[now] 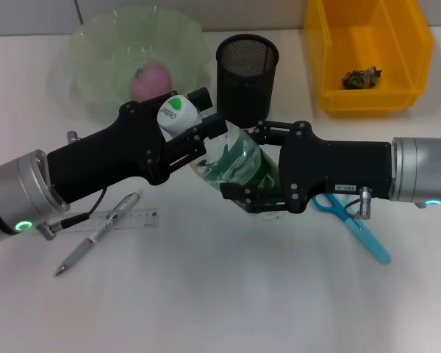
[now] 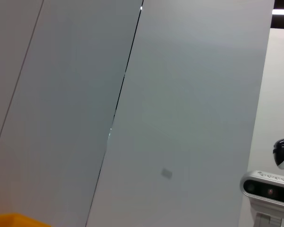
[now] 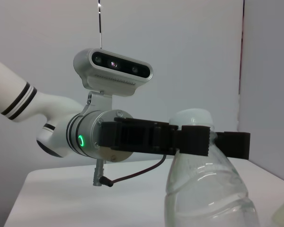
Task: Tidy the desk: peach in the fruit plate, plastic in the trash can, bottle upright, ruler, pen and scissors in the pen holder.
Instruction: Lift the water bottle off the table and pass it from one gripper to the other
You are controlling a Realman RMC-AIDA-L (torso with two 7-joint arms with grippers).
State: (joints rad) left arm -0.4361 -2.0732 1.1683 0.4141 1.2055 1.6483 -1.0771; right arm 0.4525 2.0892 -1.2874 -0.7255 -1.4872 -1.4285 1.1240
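On the white counter (image 1: 220, 309), a slim pen (image 1: 95, 235) crosses a clear ruler (image 1: 128, 220). The left gripper (image 1: 189, 126) clenches the clear, ribbed plastic bottle (image 1: 235, 163) at its neck; the right gripper (image 1: 251, 168) grasps its body, above blue-handled scissors (image 1: 353, 220).

One bottle (image 1: 231, 158) is seen, one peach (image 1: 151, 79), one fruit plate (image 1: 95, 73), one mesh pen holder (image 1: 248, 77), and one yellow bin (image 1: 367, 55) in which one crumpled piece of plastic (image 1: 361, 77) is counted. One pen (image 1: 97, 234), one ruler (image 1: 132, 220) and one pair of scissors (image 1: 353, 224) are counted on the desk (image 1: 228, 301). Two grippers are counted, a left gripper (image 1: 198, 129) and a right gripper (image 1: 253, 169).
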